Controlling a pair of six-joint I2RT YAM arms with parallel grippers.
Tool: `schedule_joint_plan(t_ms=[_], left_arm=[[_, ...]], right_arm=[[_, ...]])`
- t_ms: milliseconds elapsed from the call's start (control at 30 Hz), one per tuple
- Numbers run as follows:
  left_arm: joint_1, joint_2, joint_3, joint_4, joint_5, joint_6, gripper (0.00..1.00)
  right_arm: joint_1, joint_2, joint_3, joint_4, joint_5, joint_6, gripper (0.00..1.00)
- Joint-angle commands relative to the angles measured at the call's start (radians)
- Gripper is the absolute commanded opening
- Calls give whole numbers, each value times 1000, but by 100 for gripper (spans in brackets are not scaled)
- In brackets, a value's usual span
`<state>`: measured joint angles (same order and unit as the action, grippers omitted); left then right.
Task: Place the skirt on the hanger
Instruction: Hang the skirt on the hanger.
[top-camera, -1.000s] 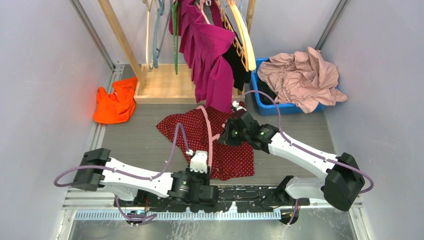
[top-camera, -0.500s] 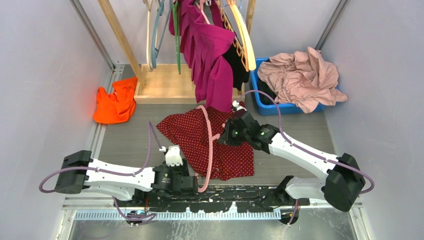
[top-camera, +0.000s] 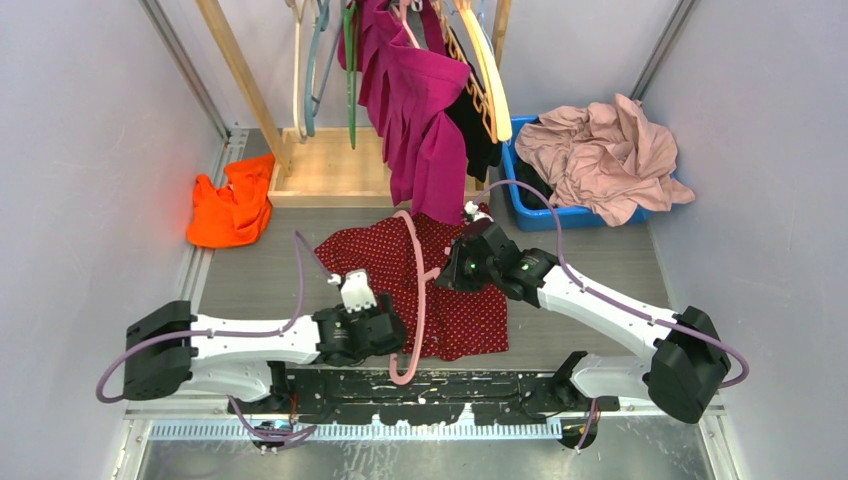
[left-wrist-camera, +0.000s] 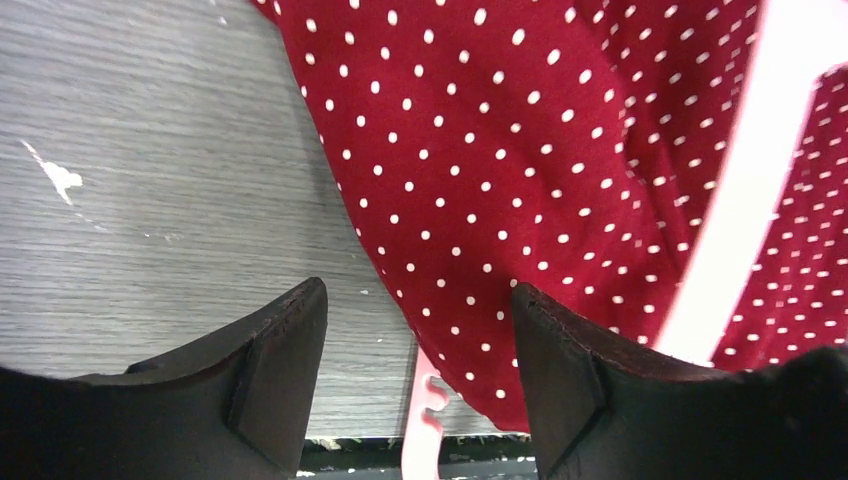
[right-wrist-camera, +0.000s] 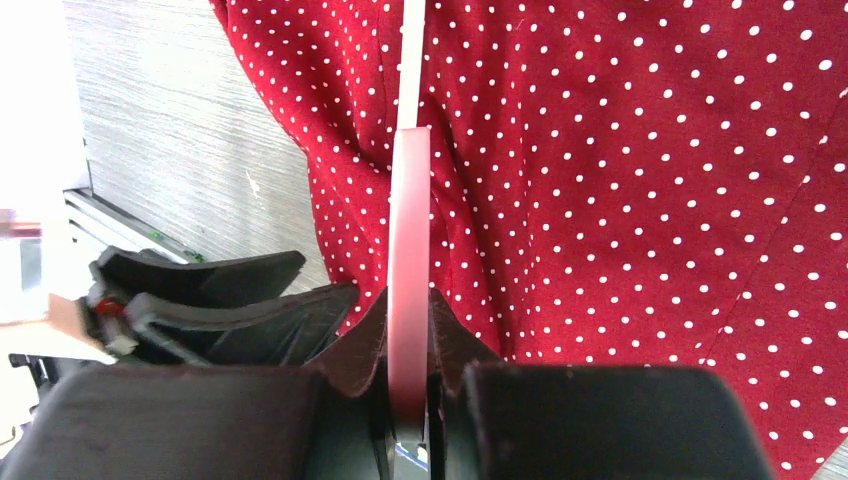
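A dark red, white-dotted skirt (top-camera: 462, 320) lies spread at the centre of the top view on a grey table (top-camera: 260, 280). A thin pink hanger (top-camera: 420, 295) crosses it, pinched by the right gripper (right-wrist-camera: 408, 315). The left gripper (left-wrist-camera: 415, 300), jaws apart, hovers at the skirt's lower-left edge.

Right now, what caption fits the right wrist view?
Right gripper shut on the pink hanger, over the dotted red skirt.

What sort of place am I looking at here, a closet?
Probably a robot test booth dressed as a laundry corner: a wooden rack of hung clothes, a blue bin of crumpled laundry, plain walls close around.
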<state>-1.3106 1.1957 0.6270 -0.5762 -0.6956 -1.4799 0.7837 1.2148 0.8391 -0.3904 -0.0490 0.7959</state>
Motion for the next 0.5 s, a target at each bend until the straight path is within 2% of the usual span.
schedule_joint_plan(t_ms=[0, 133, 233, 467], left_arm=[[18, 56, -29, 118, 81, 37, 67], [42, 82, -38, 143, 106, 46, 62], [76, 117, -38, 161, 122, 70, 55], [142, 103, -7, 134, 134, 169, 18]], right_arm=[[-1, -41, 23, 6, 26, -12, 1], [-1, -43, 19, 13, 20, -9, 1], [-2, -45, 16, 19, 13, -5, 1], [-2, -65, 9, 9, 15, -7, 1]])
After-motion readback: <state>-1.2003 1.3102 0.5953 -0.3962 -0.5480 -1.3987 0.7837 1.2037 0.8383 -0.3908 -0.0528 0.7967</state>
